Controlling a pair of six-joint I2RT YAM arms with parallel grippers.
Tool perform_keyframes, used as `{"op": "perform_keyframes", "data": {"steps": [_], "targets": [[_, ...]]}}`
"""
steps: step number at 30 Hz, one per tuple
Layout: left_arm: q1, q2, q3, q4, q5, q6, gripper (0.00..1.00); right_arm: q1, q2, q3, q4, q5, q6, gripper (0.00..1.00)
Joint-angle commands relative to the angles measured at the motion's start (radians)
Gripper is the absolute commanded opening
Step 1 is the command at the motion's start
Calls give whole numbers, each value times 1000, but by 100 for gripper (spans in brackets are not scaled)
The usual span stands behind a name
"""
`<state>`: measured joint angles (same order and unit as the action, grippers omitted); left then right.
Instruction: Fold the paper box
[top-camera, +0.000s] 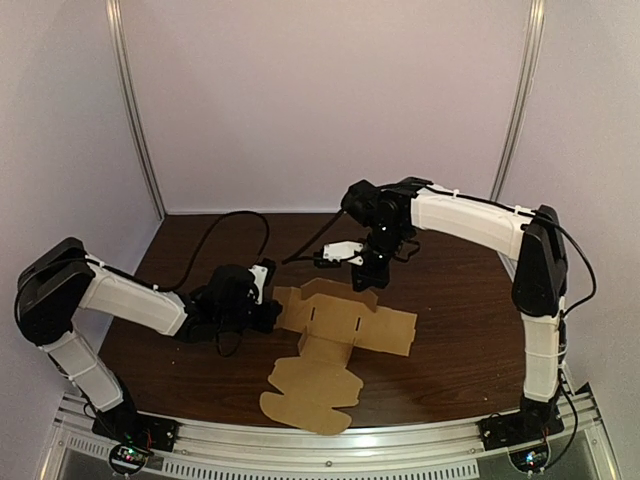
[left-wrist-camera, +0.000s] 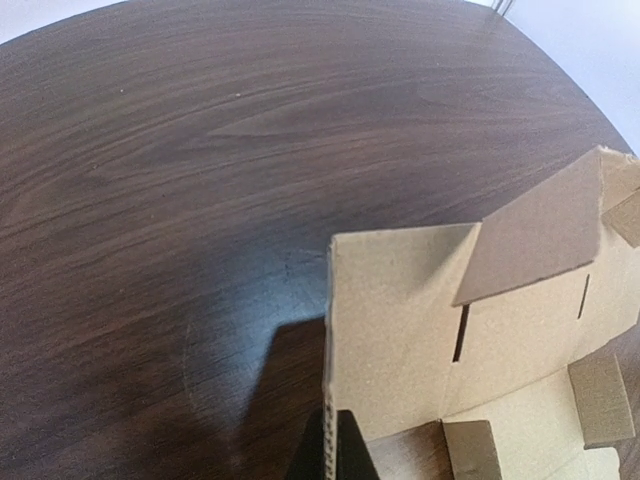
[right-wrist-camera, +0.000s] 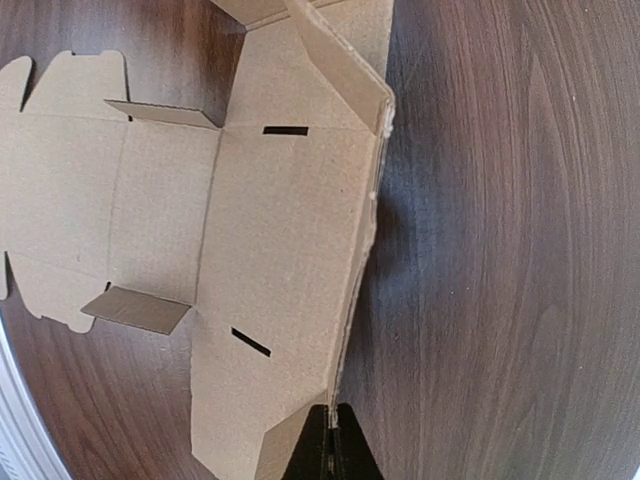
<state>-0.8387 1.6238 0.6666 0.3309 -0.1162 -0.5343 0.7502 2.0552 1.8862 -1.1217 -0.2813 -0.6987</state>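
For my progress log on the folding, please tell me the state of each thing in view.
paper box: mostly unfolded, two walls raised, near flap flat
left end effector: shut on the box's left wall
right end effector: shut on the box's far wall

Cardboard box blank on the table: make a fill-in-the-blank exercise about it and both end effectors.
1. The brown cardboard box blank lies on a dark ____ table.
2. Seen from the top camera, the left end effector grips the blank's ____ edge.
3. In the right wrist view, the panel beside the right end effector has ____ dark slots.

Missing words: wooden; left; two
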Motion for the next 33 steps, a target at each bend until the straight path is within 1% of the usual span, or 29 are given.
{"op": "perform_keyframes", "data": {"steps": [1,5,9,10,13,15,17,19,21,23,25,28,33], "targets": [[-15,10,-41,242,23,-33,0,68,-10,-30,110,139,24,0],[-32,17,-67,304,18,-27,0,86,3,10,110,175,78,0],[-68,22,-114,431,7,9,4,105,-1,-13,159,215,90,0],[-77,23,-120,450,4,19,7,109,-3,-27,181,232,90,0],[-90,19,-131,484,16,36,20,109,-13,-68,252,288,77,0],[-90,1,-140,478,14,41,26,109,-20,-92,303,338,53,0],[-90,-22,-140,432,6,60,28,109,-23,-99,320,344,29,0],[-91,-36,-129,373,3,78,23,109,-19,-94,318,338,25,0],[-90,-36,-113,326,3,85,14,110,-10,-79,302,315,26,0],[-90,-27,-95,283,-5,83,10,108,-2,-68,289,296,31,0],[-90,-17,-84,266,-17,73,8,108,11,-56,269,285,33,0],[-90,-7,-88,277,-32,54,5,107,25,-50,249,230,34,0],[-90,-3,-90,277,-32,49,4,107,45,-55,231,193,36,1]]}}
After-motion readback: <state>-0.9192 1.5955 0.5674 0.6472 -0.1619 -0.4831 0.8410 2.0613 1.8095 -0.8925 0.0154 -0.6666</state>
